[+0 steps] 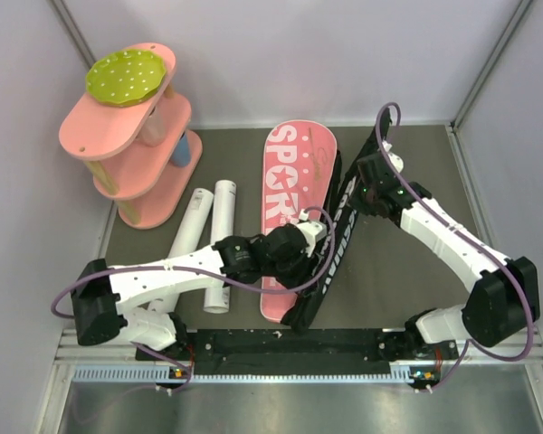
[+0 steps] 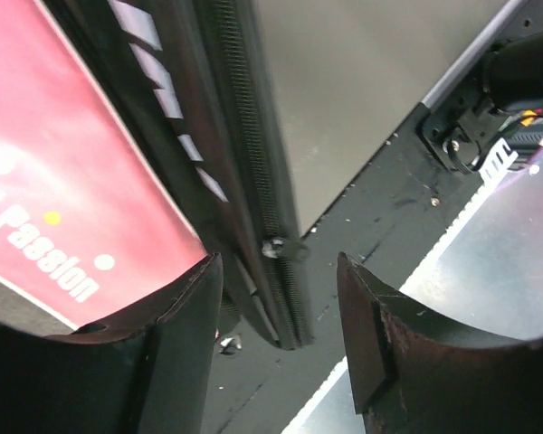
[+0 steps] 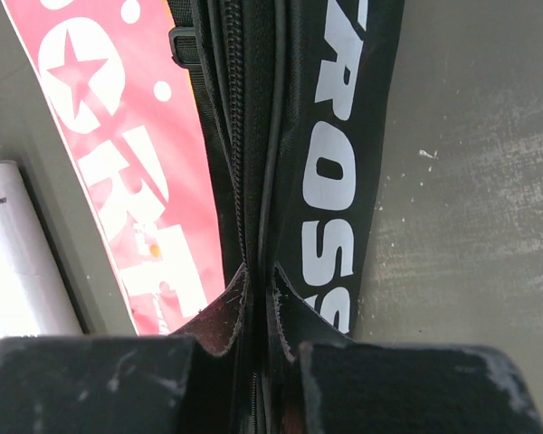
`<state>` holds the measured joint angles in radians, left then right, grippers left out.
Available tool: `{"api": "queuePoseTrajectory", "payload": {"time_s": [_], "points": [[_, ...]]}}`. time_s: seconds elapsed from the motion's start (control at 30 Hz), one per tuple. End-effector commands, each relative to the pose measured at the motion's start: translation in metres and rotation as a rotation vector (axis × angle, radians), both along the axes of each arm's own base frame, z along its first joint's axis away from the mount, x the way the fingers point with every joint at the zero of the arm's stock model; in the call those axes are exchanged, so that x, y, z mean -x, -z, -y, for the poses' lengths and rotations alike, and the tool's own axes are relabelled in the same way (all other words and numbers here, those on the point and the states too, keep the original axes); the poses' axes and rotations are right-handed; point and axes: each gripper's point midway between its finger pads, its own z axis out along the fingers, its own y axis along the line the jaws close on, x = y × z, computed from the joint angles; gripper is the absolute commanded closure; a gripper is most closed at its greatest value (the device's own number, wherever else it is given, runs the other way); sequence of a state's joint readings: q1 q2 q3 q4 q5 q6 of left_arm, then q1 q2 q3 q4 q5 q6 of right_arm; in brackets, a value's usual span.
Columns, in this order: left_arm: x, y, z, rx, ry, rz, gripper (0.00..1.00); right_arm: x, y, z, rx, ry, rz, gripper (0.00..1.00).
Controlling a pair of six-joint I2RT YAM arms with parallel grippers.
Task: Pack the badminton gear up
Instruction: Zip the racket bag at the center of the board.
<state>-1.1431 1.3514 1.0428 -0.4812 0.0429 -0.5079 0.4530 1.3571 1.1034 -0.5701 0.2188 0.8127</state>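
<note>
A long, board-shaped bag [image 1: 290,181] of smooth fabric lies along the middle of the grey, scuffed tabletop [image 1: 371,271], one rounded end toward the far edge. Its glossy pink half, printed with white letters and a star, lies flat. Its black half, lettered in white, stands up on edge along the right side.

The right gripper [image 3: 258,294] has its dark, rough pads pressed together on the black half's ribbed zipper seam.

The left gripper [image 2: 281,289] is at the bag's end near the near edge. Its jaws are spread on either side of the toothed zipper track and a small metal zipper pull [image 2: 283,247], clear of both.

Two long white cardboard tubes [image 1: 208,235] lie side by side just left of the bag. A pink tiered shelf [image 1: 127,145] with rounded ends stands in the far left corner, with a green dotted disc [image 1: 125,77] on top.
</note>
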Motion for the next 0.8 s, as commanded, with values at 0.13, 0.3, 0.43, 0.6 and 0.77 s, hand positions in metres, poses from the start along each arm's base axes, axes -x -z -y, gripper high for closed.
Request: {"api": "queuePoseTrajectory", "payload": {"time_s": [0.13,0.3,0.43,0.6,0.77], "points": [[0.006,-0.007,0.023,-0.041,-0.032,0.016,0.69,-0.028,-0.026,-0.007,-0.089,0.089,0.06,1.0],[0.005,0.0,0.02,-0.138,-0.08,0.006,0.72,-0.028,-0.024,-0.004,-0.079,0.098,0.054,1.0],[-0.001,0.006,0.012,-0.182,-0.174,0.016,0.65,-0.028,-0.024,-0.003,-0.076,0.098,0.055,1.0],[-0.002,0.005,0.007,-0.184,-0.264,0.011,0.55,-0.028,-0.023,-0.002,-0.073,0.103,0.051,1.0],[0.003,0.01,0.011,-0.191,-0.262,-0.007,0.58,-0.027,-0.023,-0.001,-0.074,0.102,0.049,1.0]]}}
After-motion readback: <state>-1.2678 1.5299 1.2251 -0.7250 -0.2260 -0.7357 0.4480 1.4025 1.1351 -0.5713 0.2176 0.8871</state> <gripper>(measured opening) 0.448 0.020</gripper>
